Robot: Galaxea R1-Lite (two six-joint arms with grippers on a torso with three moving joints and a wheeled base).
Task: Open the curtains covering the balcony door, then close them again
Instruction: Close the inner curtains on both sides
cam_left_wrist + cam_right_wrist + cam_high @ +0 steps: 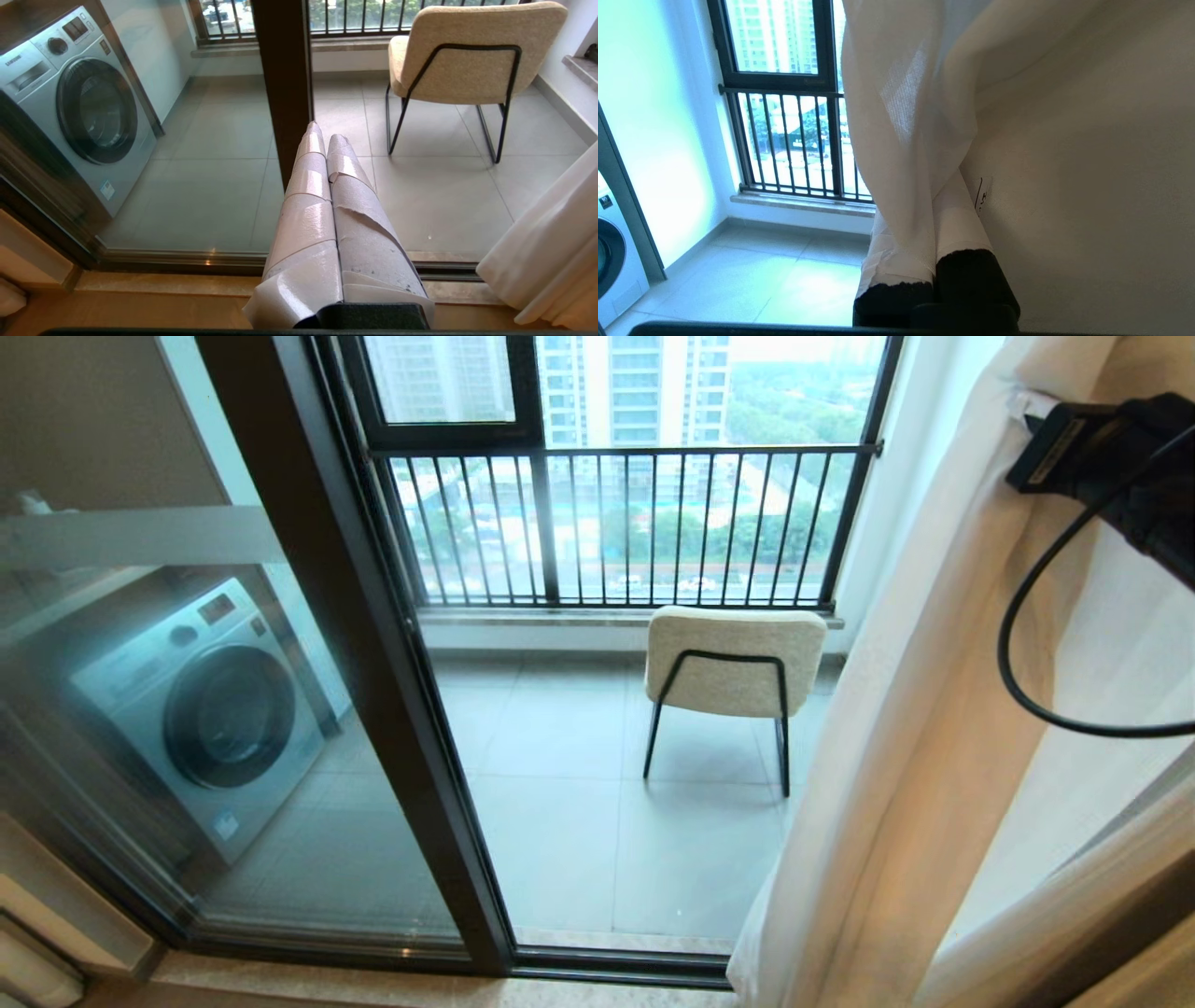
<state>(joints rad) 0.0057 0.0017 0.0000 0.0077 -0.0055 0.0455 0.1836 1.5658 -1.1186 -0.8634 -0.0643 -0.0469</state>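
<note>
Right wrist view: right gripper closest, its tape-wrapped fingers pressed together with a fold of the curtains pinched between them. Sheer white fabric drapes over the fingers and fills the whole far side of that frame.

Head view: same gripper is high at the right edge, black wrist body up against the curtain's cream hem, black cable looping below it. Curtains bunched to the right, hanging to the floor, so most of the opening is uncovered.

Left gripper low and idle in front of the door sill, taped fingers closed flat against each other, nothing held, pointing at the door's centre post.

Next out: balcony door, dark frame post running diagonally through the head view, glass pane to its left crossed by a frosted band, the part to its right clear through to the balcony.

Behind the glass: washing machine on the left. On the balcony tiles, beige chair with black legs, back toward the robot. Farthest: black-barred railing, high-rise buildings and trees beyond.
</note>
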